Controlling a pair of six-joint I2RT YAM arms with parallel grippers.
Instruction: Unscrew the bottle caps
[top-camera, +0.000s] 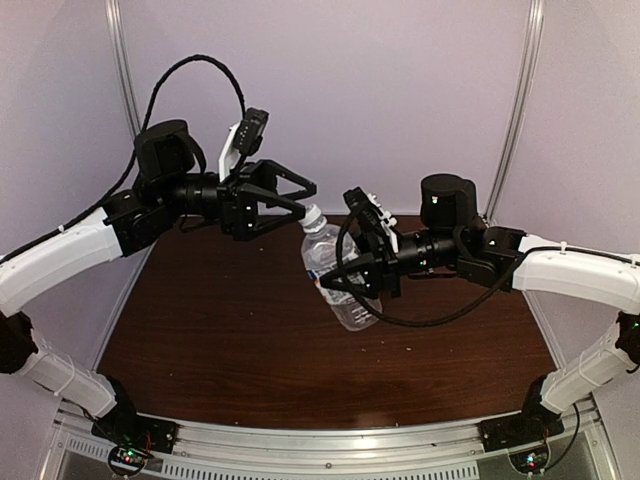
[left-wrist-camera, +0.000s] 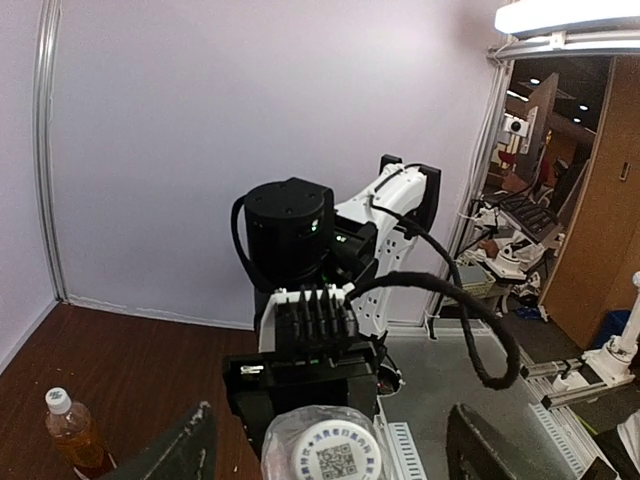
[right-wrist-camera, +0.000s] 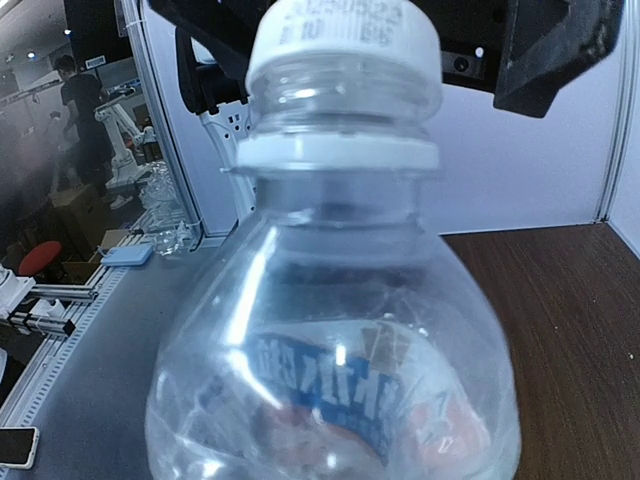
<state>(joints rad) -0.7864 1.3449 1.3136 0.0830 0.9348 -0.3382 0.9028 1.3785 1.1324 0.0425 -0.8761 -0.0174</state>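
When you look from the top: the right gripper (top-camera: 350, 283) is closed round the middle of a small clear plastic bottle with a white and blue label (top-camera: 318, 245). It holds it up in the air over the dark brown wooden table (top-camera: 220, 340).
Way it points: the clear bottle leans. Its long line runs from low on the right to high on the left. Its tiny round white plastic screw cap (top-camera: 313, 213) faces the left gripper (top-camera: 308, 198).
Left jaws from the top: wide open, holding nothing, with the tips just beside the cap.
When you look from the left wrist: the flat top of the cap faces the camera, low in the middle. There is one black finger (left-wrist-camera: 185, 450) on each side, with a gap to both.
Other bottle: a small plastic bottle of amber drink (left-wrist-camera: 75, 435) stands upright on the table, well apart. Its own white cap (left-wrist-camera: 58, 400) is on and points up.
When you look from the right wrist: the clear bottle fills the view, with the cap on at the top. The right jaws cannot be seen here.
Step in hand: it looks like lining up to grab the first cap.
Next move: the left jaws should close evenly on the cap, then turn about the bottle's long line. The right grip must hold tight so the bottle does not spin too.
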